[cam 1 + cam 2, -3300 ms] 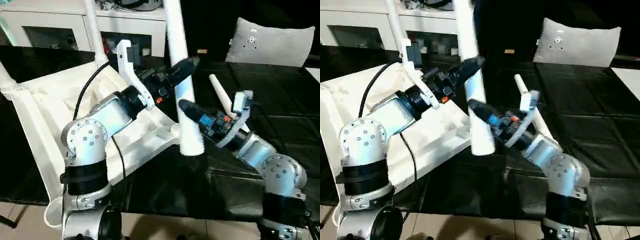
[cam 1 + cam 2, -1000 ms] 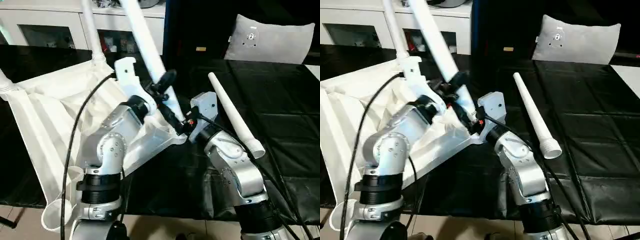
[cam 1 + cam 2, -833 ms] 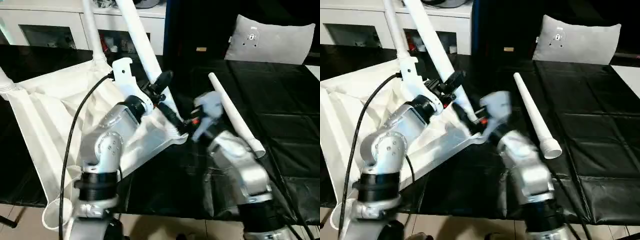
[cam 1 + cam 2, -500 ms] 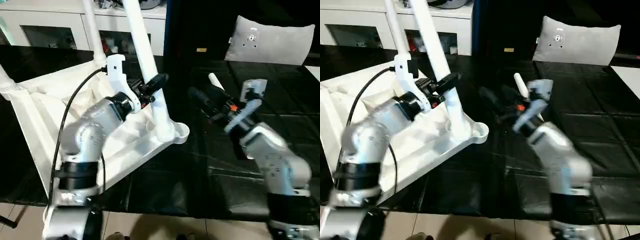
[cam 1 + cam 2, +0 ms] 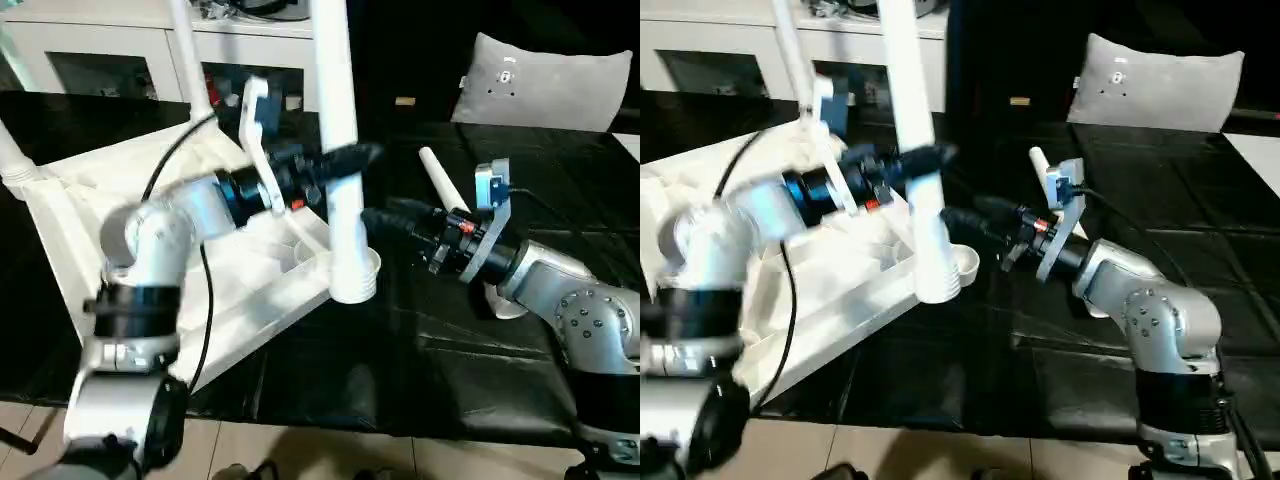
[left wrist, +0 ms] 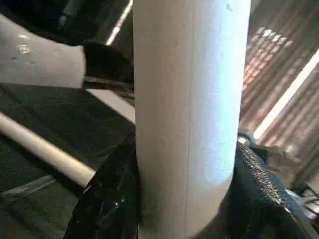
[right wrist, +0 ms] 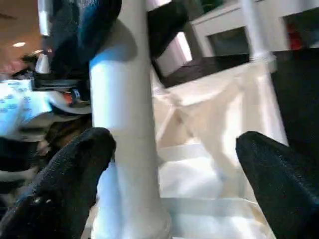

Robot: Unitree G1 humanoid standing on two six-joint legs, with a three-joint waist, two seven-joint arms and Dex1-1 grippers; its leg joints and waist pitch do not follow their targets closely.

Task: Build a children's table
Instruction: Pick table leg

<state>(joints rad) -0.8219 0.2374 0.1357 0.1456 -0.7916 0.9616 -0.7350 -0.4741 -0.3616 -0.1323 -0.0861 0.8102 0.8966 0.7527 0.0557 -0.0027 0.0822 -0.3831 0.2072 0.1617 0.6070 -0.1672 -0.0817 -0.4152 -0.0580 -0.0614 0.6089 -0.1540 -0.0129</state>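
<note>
Top seen upside down, tilted, at 9 o'clock of scene; two legs already socketed at far side. Third leg held upright over near corner socket at centre. Fourth leg lying at 2 o'clock on black mat.

Handling judged: hollow plastic, light, stiff, smooth and slippery; grip best taken low on thick end for push into socket.

Left gripper clamped around third leg mid-shaft. Right gripper spread wide, nothing held, fingers flanking leg's lower end.
</note>
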